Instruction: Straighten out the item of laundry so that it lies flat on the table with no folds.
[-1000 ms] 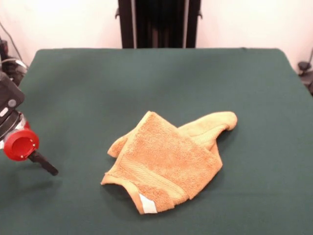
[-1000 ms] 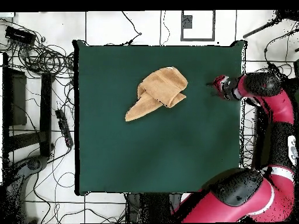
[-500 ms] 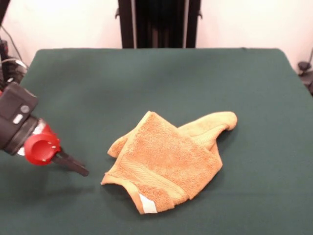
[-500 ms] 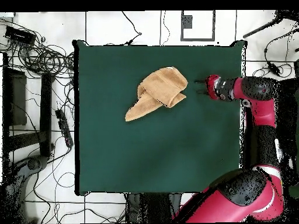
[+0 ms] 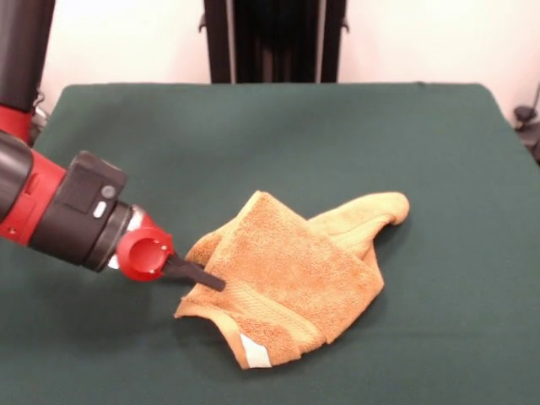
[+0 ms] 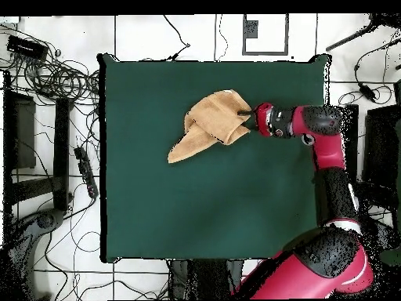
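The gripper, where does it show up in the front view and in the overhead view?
Front view: the gripper is left of centre, its dark tip at the folded towel's left edge.
Overhead view: the gripper is right of centre, at the towel's right edge.
Shared landmark: the orange-tan towel on the green table.

A broad dark green tabletop carries one thing only: an orange-tan towel, folded over itself in a rumpled heap near the middle, one narrower end trailing out sideways and a small white label showing at a corner.
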Robot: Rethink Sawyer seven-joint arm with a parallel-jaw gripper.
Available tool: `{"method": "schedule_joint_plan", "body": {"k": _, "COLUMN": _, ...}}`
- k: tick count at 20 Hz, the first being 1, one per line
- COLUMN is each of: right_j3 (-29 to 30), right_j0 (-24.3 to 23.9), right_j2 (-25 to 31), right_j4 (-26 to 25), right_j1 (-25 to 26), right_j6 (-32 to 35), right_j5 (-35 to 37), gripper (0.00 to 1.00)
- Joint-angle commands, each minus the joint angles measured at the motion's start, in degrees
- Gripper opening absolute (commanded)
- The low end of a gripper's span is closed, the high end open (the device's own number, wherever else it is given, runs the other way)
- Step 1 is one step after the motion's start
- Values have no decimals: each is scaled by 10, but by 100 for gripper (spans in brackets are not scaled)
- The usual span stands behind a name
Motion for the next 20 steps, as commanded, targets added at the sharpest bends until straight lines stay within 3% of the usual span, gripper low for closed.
{"method": "schedule_joint_plan", "body": {"k": 1, "right_j3": 48, "right_j0": 32, "right_j2": 50, "right_j4": -45, "right_j1": 17, "right_j6": -192, "right_j5": -1, "gripper": 100}}
{"method": "schedule_joint_plan", "body": {"k": 14, "right_j3": 65, "right_j0": 29, "right_j2": 57, "right_j4": -54, "right_j1": 10, "right_j6": -181, "right_j5": -34, "gripper": 100}}
{"method": "schedule_joint_plan", "body": {"k": 20, "right_j3": 146, "right_j0": 4, "right_j2": 108, "right_j4": -25, "right_j1": 7, "right_j6": -141, "right_j5": -121, "gripper": 100}}
